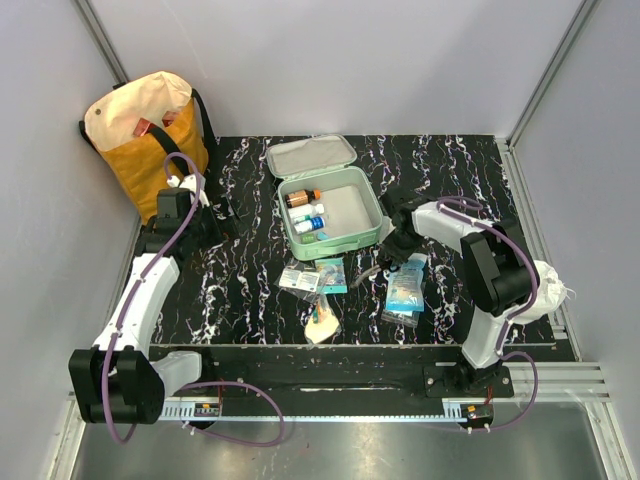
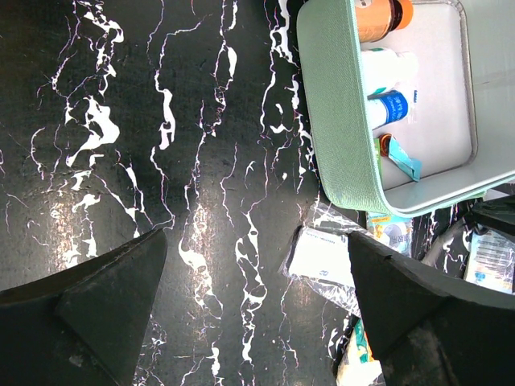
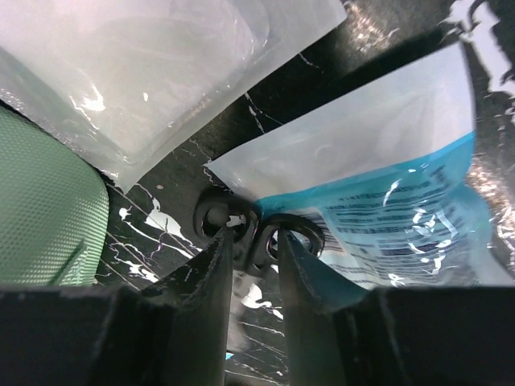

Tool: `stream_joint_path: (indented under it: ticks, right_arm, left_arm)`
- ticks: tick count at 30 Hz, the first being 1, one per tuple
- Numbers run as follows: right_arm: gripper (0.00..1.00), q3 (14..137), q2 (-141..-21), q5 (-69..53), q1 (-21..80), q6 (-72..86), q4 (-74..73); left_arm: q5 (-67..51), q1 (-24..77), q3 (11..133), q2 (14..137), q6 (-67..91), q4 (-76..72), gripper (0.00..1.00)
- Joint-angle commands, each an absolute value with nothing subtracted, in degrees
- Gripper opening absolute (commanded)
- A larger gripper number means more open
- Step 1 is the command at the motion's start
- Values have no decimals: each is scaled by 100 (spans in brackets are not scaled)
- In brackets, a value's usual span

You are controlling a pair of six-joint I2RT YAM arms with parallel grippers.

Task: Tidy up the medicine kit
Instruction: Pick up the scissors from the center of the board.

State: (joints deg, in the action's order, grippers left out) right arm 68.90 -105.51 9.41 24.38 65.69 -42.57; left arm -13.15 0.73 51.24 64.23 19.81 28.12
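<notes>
The medicine kit [image 1: 348,205] is sitting open just above the centre of the overhead view. The right half of its tray is lying free, so that is where I would be aiming the next item. Just off the kit's lower right corner the right pincer [image 3: 251,249] is slightly open around a small black looped handle [image 3: 259,240], scissors by my guess. Its jaws are standing nearly together on the bridge between the two loops. The handle is touching the edge of a blue-and-white sachet [image 3: 386,201], so the lift should be going straight up and slowly, or the sachet may be coming along. Then it should be travelling over the kit's wall rather than against it, and settling flat beside the bottles.

The kit is showing as a mint-green rounded-square case with a pale lining, its lid lying folded back toward the top of the frame. Small bottles are lying along its left wall, an amber bottle [image 1: 303,198] uppermost. Loose packets [image 1: 300,278] are lying on the black marbled desk [image 1: 240,280] below it. At the left of the frame the left pincer [image 2: 256,237] is hanging wide open over the desk, gripping nothing.
</notes>
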Motion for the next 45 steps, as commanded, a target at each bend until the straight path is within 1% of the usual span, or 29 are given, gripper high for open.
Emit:
stream_joint_path:
  ticks: [1, 5, 9, 12, 13, 16, 17, 19, 24, 30, 40, 45]
  right_arm:
    - [34, 6618, -10820, 598, 2487, 7162, -4342]
    - [35, 6627, -10802, 949, 2487, 7470, -4562]
    - [34, 6618, -11021, 932, 2487, 7523, -4535]
    - [27, 6645, -11241, 923, 2487, 7330, -4482]
    - [21, 6645, -11293, 958, 2487, 7252, -4456]
    - [10, 6557, -11285, 1080, 2496, 7120, -4325]
    - [9, 6531, -11259, 1107, 2487, 7067, -4272]
    - [0, 6539, -11215, 1099, 2496, 6918, -4149]
    - [0, 6565, -10987, 624, 2505, 6206, -3367]
    - [0, 6408, -10056, 668, 2575, 5793, -2778]
    - [0, 6144, -8808, 852, 2654, 5248, -3138]
    - [0, 6467, -8385, 791, 2654, 4292, -2708]
  left_arm:
    - [-1450, 35, 5194, 6319, 1995, 2531, 99]
    - [-1485, 26, 5194, 6311, 1995, 2522, 99]
    - [-1450, 26, 5185, 6275, 1986, 2514, 99]
    - [-1450, 18, 5177, 6267, 1986, 2523, 99]
    - [-1441, 26, 5177, 6258, 1986, 2522, 99]
    - [-1450, 18, 5168, 6267, 1986, 2522, 99]
    - [-1450, 18, 5177, 6267, 1986, 2522, 99]
    - [-1468, 9, 5177, 6275, 1995, 2523, 99]
    - [-1494, 9, 5177, 6293, 1986, 2522, 99]
    - [-1441, 9, 5168, 6275, 1986, 2523, 99]
    - [-1529, 9, 5186, 6354, 1995, 2522, 99]
    - [-1652, 9, 5185, 6407, 2004, 2479, 99]
